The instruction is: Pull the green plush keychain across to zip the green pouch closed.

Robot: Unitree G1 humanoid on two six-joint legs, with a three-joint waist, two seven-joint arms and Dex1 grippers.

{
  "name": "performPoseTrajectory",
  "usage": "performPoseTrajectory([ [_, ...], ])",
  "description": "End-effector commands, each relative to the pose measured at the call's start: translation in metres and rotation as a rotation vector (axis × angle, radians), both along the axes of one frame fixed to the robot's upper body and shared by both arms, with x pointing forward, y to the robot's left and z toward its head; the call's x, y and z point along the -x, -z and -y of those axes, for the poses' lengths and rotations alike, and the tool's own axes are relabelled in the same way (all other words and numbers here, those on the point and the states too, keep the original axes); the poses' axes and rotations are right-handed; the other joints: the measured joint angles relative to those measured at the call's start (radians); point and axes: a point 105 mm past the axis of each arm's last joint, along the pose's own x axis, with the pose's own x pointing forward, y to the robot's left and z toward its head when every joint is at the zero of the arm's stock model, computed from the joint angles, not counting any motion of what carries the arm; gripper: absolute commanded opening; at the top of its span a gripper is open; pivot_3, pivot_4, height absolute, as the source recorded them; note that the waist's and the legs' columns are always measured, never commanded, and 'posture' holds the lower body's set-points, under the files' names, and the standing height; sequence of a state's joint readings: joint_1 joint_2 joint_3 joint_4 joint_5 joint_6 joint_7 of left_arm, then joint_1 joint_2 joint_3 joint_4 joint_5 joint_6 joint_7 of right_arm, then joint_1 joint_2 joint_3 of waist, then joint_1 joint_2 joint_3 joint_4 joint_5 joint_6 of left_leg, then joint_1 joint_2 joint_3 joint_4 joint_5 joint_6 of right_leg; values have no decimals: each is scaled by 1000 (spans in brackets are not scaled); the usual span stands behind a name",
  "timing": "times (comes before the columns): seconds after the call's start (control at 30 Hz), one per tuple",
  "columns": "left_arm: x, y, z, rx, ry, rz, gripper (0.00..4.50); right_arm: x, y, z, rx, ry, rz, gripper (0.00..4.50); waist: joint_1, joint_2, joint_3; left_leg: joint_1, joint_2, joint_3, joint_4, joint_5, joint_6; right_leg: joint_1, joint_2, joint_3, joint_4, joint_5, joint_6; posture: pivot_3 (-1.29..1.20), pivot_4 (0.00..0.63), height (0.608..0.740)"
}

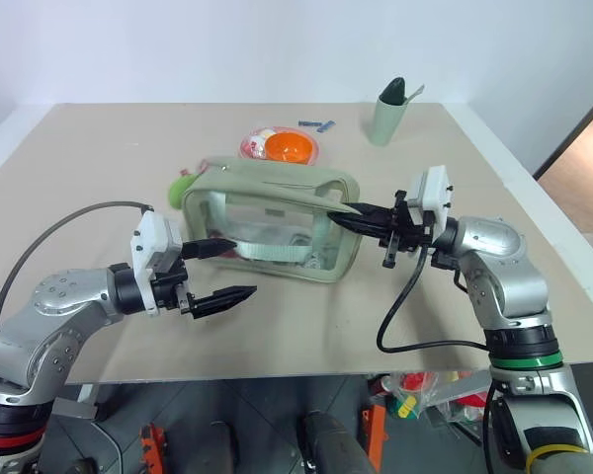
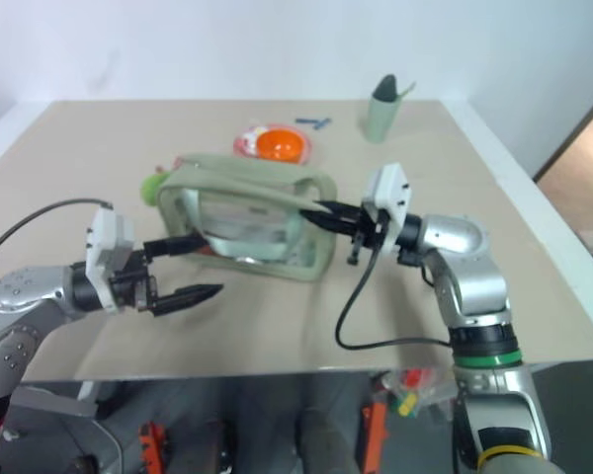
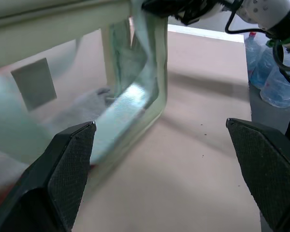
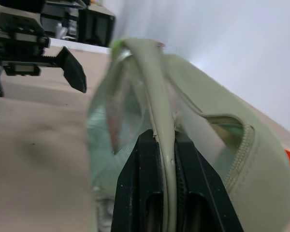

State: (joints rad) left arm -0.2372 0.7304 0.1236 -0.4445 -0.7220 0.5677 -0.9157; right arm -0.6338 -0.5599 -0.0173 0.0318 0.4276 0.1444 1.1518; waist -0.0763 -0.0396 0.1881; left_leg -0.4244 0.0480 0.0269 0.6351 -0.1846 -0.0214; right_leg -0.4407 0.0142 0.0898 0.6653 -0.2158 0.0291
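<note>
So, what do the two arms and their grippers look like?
Both arms are silver-grey metal with black joints. The right arm carries a green ring and a yellow band lower down. Each gripper, left and right, has black textured jaws, a white box-shaped camera mount and a loose cable.

Legible text, labels, brands, numbers, signs: none. Nothing readable is showing on the green pouch (image 1: 272, 222), the pale green cup (image 1: 386, 118), or the worktop (image 1: 99, 148).
</note>
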Motion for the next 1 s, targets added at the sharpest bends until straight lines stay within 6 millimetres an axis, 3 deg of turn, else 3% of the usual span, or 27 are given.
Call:
performPoseTrajectory([
  [0.03, 3, -8, -3, -11, -12, 50, 4500, 7, -21, 11, -22, -35, 82, 54, 1, 0, 0, 0, 0, 0, 0, 0, 0, 0, 0, 0, 0, 0, 0, 0, 150, 740],
  [0.23, 5, -8, -2, -17, -10, 54, 4500, 8, -5, 11, 20, -33, 78, 54, 1, 0, 0, 0, 0, 0, 0, 0, 0, 0, 0, 0, 0, 0, 0, 0, 150, 740],
  [0.47, 4, -7, -1, -25, -5, 53, 4500, 9, -16, 10, -6, -39, 122, 54, 1, 0, 0, 0, 0, 0, 0, 0, 0, 0, 0, 0, 0, 0, 0, 0, 150, 740],
  [0.73, 3, -16, 0, 58, -7, -1, 4500, 5, 21, 11, 82, -59, 70, 54, 1, 0, 0, 0, 0, 0, 0, 0, 0, 0, 0, 0, 0, 0, 0, 0, 150, 740],
  [0.87, 9, -31, -14, 143, -22, -98, 4500, 6, 26, 9, 81, -72, 44, 54, -2, 0, 0, 1, 1, 0, 1, 0, 0, 0, 1, 0, 1, 2, 2, 0, 150, 740],
  [1.0, 28, -36, -34, 144, -41, -180, 4500, 7, 27, 8, 73, -58, 18, 54, -6, 0, 0, 2, 3, 0, 0, 0, 0, 0, 2, 0, 1, 2, 0, 0, 150, 740],
])
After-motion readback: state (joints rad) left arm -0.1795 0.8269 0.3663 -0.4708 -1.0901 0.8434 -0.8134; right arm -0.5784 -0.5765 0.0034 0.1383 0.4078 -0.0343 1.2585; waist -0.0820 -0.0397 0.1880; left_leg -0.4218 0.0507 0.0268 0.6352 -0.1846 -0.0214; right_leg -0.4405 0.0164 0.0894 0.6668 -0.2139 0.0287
